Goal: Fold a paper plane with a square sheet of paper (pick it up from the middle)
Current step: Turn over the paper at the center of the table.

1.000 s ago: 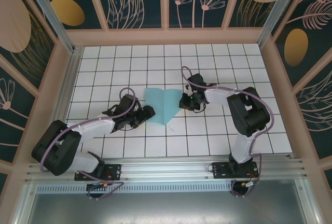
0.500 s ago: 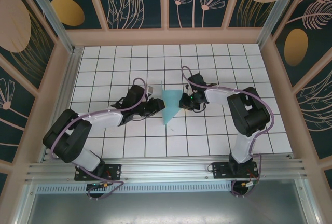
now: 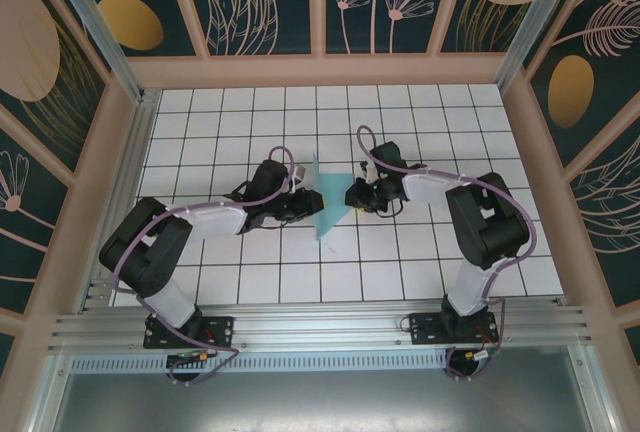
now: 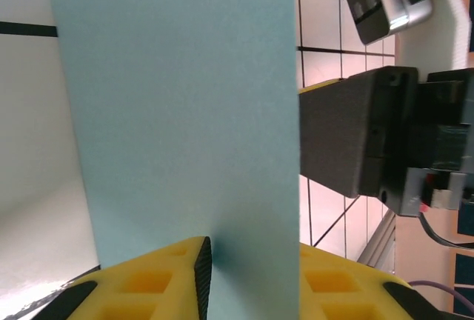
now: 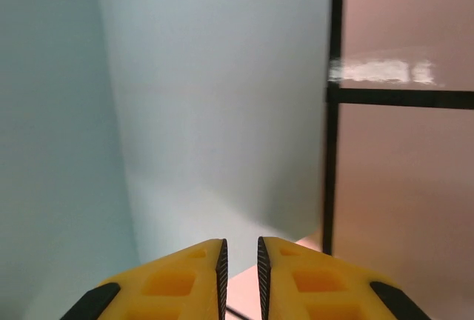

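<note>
You're swinging the left gripper (image 3: 305, 202) inward, turning the square sheet of paper (image 3: 328, 204) upright and narrowing it toward a centre fold, while the right gripper (image 3: 357, 195) is opening at its opposite edge.

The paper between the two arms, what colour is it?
The paper is plain light teal-blue, without any pattern; the left wrist view shows it best.

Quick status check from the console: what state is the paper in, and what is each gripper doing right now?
paper: folded to a narrow pointed shape, standing up between the two grippers.
left gripper: part open, with the paper's edge between its fingers.
right gripper: nearly shut, fingertips at the paper; a grip cannot be confirmed.
</note>
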### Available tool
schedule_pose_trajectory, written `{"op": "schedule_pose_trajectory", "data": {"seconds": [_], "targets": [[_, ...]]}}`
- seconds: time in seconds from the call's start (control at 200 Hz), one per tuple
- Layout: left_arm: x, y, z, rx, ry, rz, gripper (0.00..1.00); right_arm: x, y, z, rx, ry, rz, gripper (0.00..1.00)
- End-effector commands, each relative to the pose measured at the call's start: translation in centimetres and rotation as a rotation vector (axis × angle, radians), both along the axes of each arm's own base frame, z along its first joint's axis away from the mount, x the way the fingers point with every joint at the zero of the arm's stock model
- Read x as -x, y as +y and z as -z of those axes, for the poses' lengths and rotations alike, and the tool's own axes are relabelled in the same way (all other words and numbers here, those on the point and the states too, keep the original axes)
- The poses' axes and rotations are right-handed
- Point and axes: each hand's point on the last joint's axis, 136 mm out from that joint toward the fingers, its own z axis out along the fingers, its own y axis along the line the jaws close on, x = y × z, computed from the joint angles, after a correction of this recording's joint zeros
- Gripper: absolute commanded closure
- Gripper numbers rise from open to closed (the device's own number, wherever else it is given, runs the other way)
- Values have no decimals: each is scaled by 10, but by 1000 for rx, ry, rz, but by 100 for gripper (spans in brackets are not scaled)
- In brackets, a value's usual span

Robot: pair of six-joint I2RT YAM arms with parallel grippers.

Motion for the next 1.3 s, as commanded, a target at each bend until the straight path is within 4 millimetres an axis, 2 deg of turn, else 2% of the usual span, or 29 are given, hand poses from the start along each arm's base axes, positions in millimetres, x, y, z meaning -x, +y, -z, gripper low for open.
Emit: {"op": "schedule_pose_trajectory", "data": {"seconds": [0.0, 0.14, 0.335, 0.495, 0.651, 0.676, 0.886, 1.021, 1.061, 1.071, 1.096, 1.296], "targets": [[0, -11, -6, 27, -17, 49, 69, -2, 11, -22, -85, -50, -42, 76], [-2, -13, -6, 30, -21, 50, 66, 2, 9, -7, -50, -12, -35, 76], [-4, -17, -10, 54, -28, 50, 67, 1, 16, -4, -70, -7, -47, 76], [-7, -17, -8, 47, -30, 36, 78, 1, 13, -23, -133, -81, -21, 75], [-10, -18, -12, 38, -44, 49, 79, 9, -2, -38, -113, -172, -12, 71], [-9, -18, 1, 14, -20, 53, 79, 10, -2, -41, -112, -184, -16, 71], [-13, -18, 11, -46, -11, 71, 79, 19, -2, -59, -133, -255, -34, 71], [-19, -25, 12, -67, 5, 71, 79, 22, -12, -59, -39, -340, -23, 70], [-16, -23, 21, -97, 25, 71, 78, 22, -16, -60, -29, -356, -12, 69], [-21, -27, 14, -91, 12, 69, 78, 22, -17, -61, -28, -359, -10, 69], [-23, -29, 15, -101, 14, 71, 78, 24, -17, -62, -29, -369, -11, 68], [-29, -43, 24, -138, 60, 62, 78, 37, -24, -62, 47, -447, -28, 56]]}}
